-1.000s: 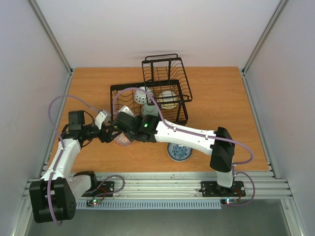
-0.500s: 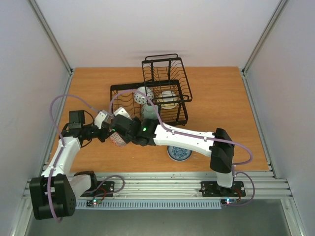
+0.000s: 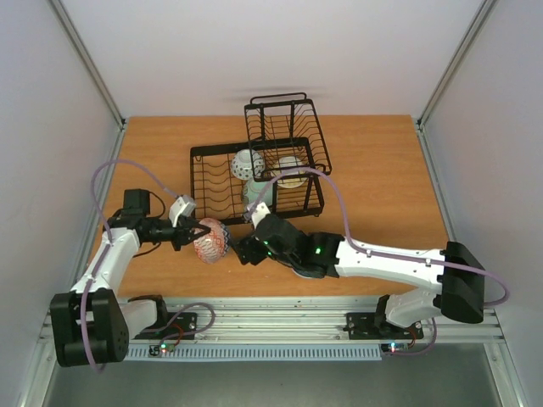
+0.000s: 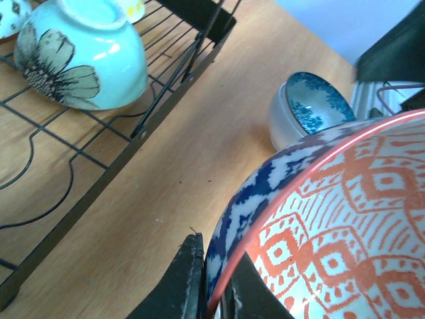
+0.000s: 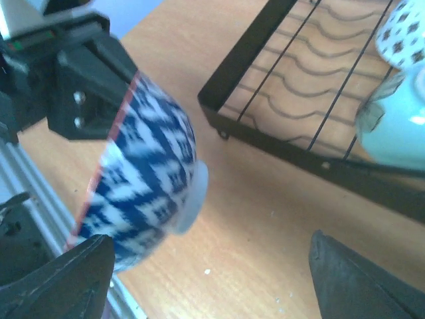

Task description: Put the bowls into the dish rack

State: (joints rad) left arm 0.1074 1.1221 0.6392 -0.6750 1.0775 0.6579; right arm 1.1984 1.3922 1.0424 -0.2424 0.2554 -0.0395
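Observation:
My left gripper [image 3: 195,231] is shut on the rim of a patterned bowl [image 3: 212,242], blue and white outside, red and white inside [image 4: 345,219]. It holds the bowl tipped on its side above the table, one finger [image 4: 188,279] outside the rim and the other inside. My right gripper [image 3: 241,252] stands open just right of that bowl [image 5: 143,173], clear of it. The black wire dish rack [image 3: 212,153] holds a white dotted bowl [image 3: 247,164], a pale green flowered bowl [image 4: 80,56] and a cream bowl [image 3: 291,172]. A blue-lined bowl [image 4: 309,109] sits on the table, mostly hidden under my right arm in the top view.
The rack's near wall [image 5: 279,149] runs close behind both grippers. An aluminium rail [image 3: 280,315] edges the table's near side. White walls enclose the orange table [image 3: 382,186] on three sides.
The patterned bowl passed from my right gripper to my left. The left jaws shut on its rim, then the right jaws opened and the right arm drew back toward the near right.

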